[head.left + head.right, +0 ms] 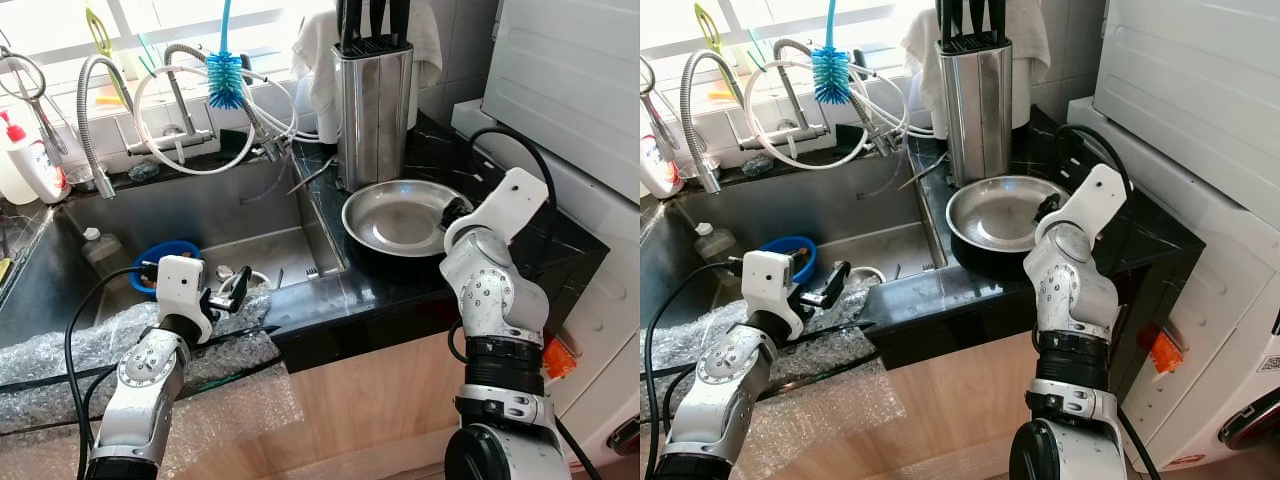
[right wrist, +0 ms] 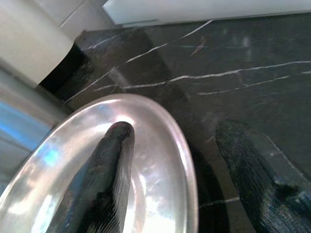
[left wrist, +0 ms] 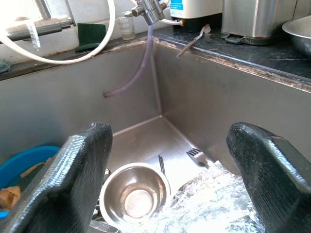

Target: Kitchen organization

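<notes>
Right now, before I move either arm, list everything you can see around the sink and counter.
Steel plate: one, silver, on black counter.
Knife block: one, steel, behind plate.
Bottle brush: one, blue, hanging over sink.
Small bowl: one, steel, sink bottom.
Blue bowl: one, in sink.
Fork: one, sink bottom.
Bubble wrap: clear, sink's front edge.
Left gripper: fingers open, over sink.
Right gripper: fingers open, straddling plate rim.
</notes>
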Available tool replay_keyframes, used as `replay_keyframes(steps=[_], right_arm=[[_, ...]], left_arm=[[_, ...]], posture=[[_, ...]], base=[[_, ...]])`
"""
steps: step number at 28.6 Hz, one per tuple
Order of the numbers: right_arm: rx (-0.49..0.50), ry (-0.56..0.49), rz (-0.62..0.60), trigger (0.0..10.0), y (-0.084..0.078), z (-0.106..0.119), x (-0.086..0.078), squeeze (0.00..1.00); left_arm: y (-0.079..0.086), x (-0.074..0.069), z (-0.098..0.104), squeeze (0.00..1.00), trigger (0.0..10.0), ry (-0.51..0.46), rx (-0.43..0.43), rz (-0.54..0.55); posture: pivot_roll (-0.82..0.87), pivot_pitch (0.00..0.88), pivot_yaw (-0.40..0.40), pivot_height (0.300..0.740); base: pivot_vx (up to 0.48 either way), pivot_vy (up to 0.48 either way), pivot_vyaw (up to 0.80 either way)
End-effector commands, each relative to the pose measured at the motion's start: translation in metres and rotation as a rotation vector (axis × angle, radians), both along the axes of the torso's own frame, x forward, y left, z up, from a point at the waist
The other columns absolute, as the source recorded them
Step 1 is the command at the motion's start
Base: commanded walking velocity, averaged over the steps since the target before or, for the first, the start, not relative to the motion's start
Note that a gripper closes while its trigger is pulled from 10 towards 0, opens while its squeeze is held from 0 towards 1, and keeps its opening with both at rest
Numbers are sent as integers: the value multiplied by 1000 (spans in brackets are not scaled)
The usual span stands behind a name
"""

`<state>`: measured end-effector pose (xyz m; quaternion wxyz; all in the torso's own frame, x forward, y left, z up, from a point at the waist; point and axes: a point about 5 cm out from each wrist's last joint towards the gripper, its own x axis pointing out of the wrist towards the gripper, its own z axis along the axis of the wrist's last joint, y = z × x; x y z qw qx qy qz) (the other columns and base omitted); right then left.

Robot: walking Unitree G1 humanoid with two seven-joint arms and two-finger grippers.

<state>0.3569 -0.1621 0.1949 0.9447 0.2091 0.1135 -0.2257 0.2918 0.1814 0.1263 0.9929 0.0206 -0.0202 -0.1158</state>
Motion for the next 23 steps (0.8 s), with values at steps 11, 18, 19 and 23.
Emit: replay_keyframes(steps=[11, 18, 19, 23], right_arm=[[84, 50, 30, 10000, 20, -13, 2, 0], [90, 62, 40, 10000, 22, -13, 5, 0], [86, 62, 43, 5451, 22, -13, 5, 0], [71, 73, 48, 0, 22, -14, 6, 0]], left_arm=[[1, 1, -1, 0, 10000, 7, 19, -8], [1, 2, -1, 0, 10000, 10, 20, -10], [1, 2, -1, 0, 10000, 10, 20, -10], [1, 2, -1, 0, 10000, 10, 19, -10]], posture=[[-78, 0, 115, 740], [-80, 0, 117, 740], [-80, 0, 117, 740], [-82, 0, 115, 740]], base=[[0, 0, 0], [0, 0, 0], [0, 0, 0], [0, 0, 0]])
